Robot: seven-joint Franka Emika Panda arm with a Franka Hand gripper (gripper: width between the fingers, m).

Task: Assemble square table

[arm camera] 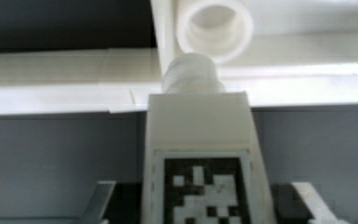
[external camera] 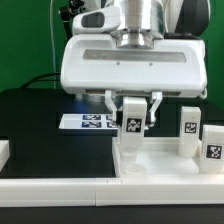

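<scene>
My gripper (external camera: 133,112) is shut on a white tagged leg (external camera: 132,120) and holds it upright over the white square table top (external camera: 165,165). In the wrist view the leg (arm camera: 202,140) fills the middle between my fingers (arm camera: 105,200), tag facing the camera. Its round screw tip (arm camera: 194,72) points down at the top. A round screw hole (arm camera: 215,20) in the top lies just beyond the tip, and the two are apart. Two more tagged legs (external camera: 189,128) (external camera: 212,145) stand on the exterior view's right.
The marker board (external camera: 88,122) lies flat on the black table behind the top, on the exterior view's left. A long white bar fence (external camera: 50,185) runs along the front, with a white block (external camera: 4,152) at the far left edge.
</scene>
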